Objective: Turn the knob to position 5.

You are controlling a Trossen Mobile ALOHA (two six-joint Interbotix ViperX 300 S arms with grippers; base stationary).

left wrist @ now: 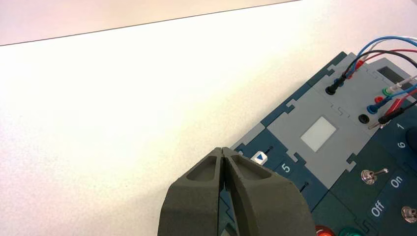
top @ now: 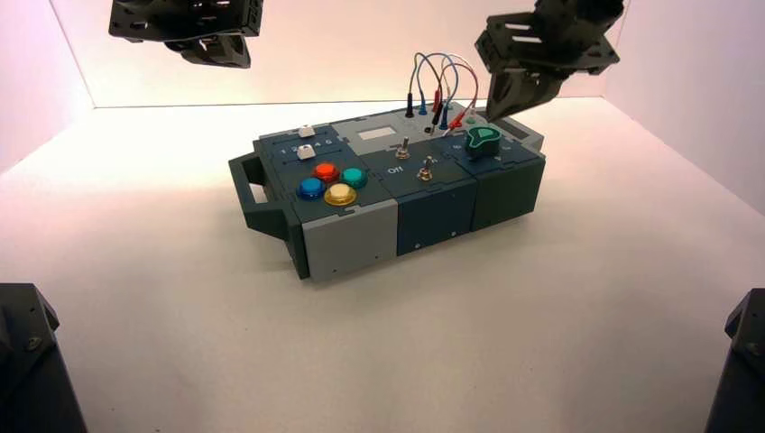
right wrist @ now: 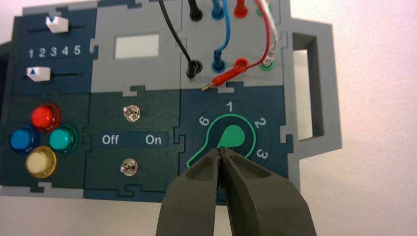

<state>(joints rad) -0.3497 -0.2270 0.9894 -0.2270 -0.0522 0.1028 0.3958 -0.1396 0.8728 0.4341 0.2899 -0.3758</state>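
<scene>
The right gripper [right wrist: 222, 152] has its two fingers pressed together with nothing between them, and it hangs just above the box [top: 352, 236] at that box's right end. Directly beneath its tips in the right wrist view lies the knob [right wrist: 231, 136], a glossy green teardrop set in a ringed dial; part of the round body is covered by the fingers, and the tapered pointer emerges beside the tips, aimed to the lower left. The numerals 6, 1, 2 and 3 are readable around the dial; the others are hidden behind the gripper. No contact between fingers and knob can be confirmed. Just past the knob from the gripper, a panel of sockets carries the wires [right wrist: 223, 34], black, blue, red and white, with one loose red plug lying at the dial's edge. To the side of the knob are two metal toggle switches [right wrist: 130, 113] flanking an Off/On label, and farther out four round buttons [right wrist: 45, 116] in red, blue, teal and yellow. Beyond the buttons are two sliders [right wrist: 39, 73] with white caps, with a 1 to 5 scale between them. The left gripper [left wrist: 223, 162], likewise closed and empty, hovers over the box's far left corner by the sliders. The box rests on the white counter [top: 541, 307].
</scene>
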